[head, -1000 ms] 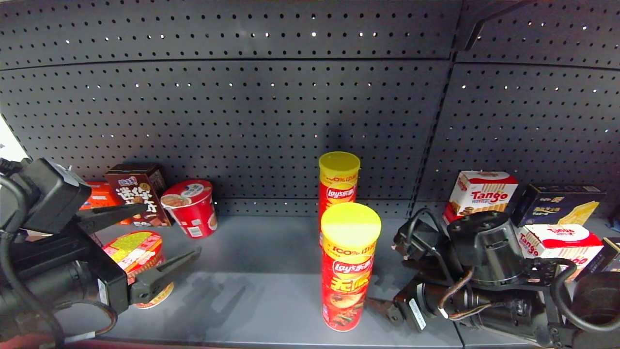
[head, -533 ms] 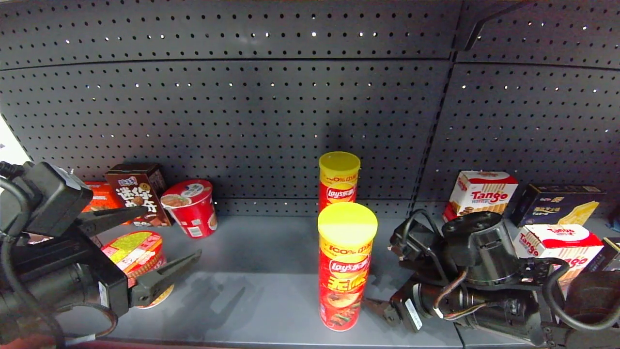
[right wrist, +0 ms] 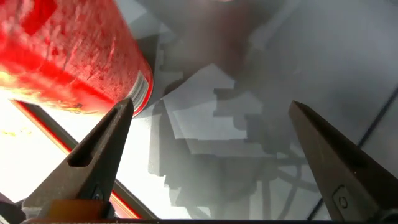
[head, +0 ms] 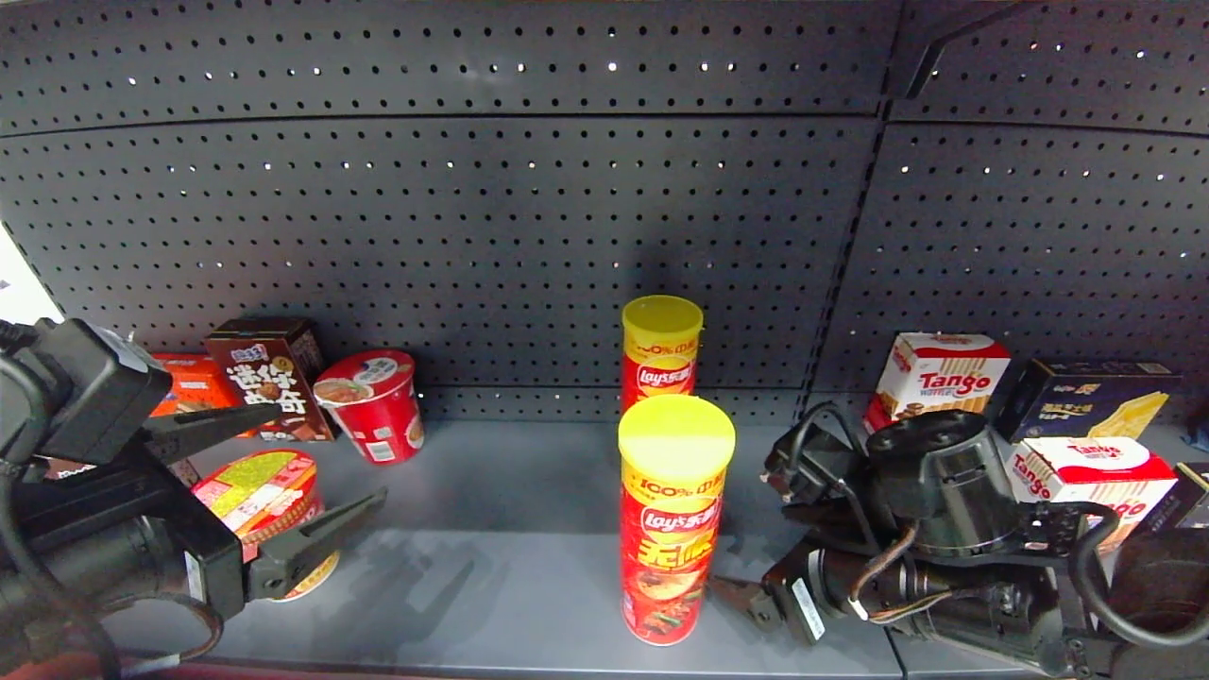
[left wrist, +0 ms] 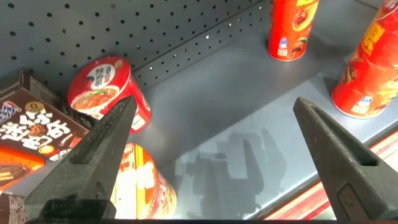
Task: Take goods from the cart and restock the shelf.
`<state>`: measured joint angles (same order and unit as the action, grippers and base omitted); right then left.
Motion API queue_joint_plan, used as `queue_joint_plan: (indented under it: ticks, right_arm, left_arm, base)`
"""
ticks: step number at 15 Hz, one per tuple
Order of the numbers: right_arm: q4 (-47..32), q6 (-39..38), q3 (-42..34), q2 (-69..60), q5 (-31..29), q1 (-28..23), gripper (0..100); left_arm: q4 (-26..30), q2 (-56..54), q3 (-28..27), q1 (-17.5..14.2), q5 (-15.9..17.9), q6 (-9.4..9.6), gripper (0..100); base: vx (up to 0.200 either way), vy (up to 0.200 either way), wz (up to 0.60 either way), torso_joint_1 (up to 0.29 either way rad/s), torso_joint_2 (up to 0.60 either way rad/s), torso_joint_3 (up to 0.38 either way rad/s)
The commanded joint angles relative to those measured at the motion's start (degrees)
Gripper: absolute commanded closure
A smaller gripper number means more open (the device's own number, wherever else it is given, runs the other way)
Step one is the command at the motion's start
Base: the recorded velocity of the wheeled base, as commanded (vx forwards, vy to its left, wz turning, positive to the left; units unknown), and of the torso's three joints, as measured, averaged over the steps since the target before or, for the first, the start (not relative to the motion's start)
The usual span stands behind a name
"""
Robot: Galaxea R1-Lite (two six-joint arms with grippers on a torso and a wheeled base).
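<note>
Head view: left gripper [head: 332, 450] (jaws spread) near noodle cup [head: 257, 480] on shelf [head: 510, 538].

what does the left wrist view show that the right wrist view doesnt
Left wrist view, not the right: the open left tool, a red noodle cup, a second noodle cup nearer the front, a brown box, the rear chip can and the pegboard back wall.
Right wrist view, not the left: the open right tool.
Both: the front chip can standing on the grey shelf, near its front edge.
</note>
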<state>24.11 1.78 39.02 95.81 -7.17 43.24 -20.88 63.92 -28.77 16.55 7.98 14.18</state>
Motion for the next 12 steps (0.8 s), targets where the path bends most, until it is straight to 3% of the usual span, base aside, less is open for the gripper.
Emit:
queue_joint_plan:
  ticks: [1, 7, 9, 12]
  right_arm:
    - [-0.2, -0.6, -0.1, -5.3, -0.9, -0.2, 0]
    - [-0.5, -0.9, -0.6, -17.3, -2.0, -1.4, 0]
    - [-0.5, -0.9, -1.8, -20.7, -2.3, -2.0, 0]
    - [-0.4, -0.9, -5.9, -27.8, -2.2, -7.0, 0]
  left_arm:
    - [0.0, -0.5, 0.4, -0.3, 0.0, -0.20, 0]
    - [0.1, -5.5, 2.6, -0.6, -0.4, -0.20, 0]
    - [0.1, -8.2, 4.3, -2.5, -0.4, -0.20, 0]
    - [0.1, -14.6, 9.2, -6.4, -0.4, -0.20, 0]
  base:
    - [0.000, 0.000, 0.00, 0.000, 0.00, 0.000]
    - [0.000, 0.000, 0.00, 0.000, 0.00, 0.000]
    - [0.000, 0.000, 0.00, 0.000, 0.00, 0.000]
    - [0.000, 0.000, 0.00, 0.000, 0.00, 0.000]
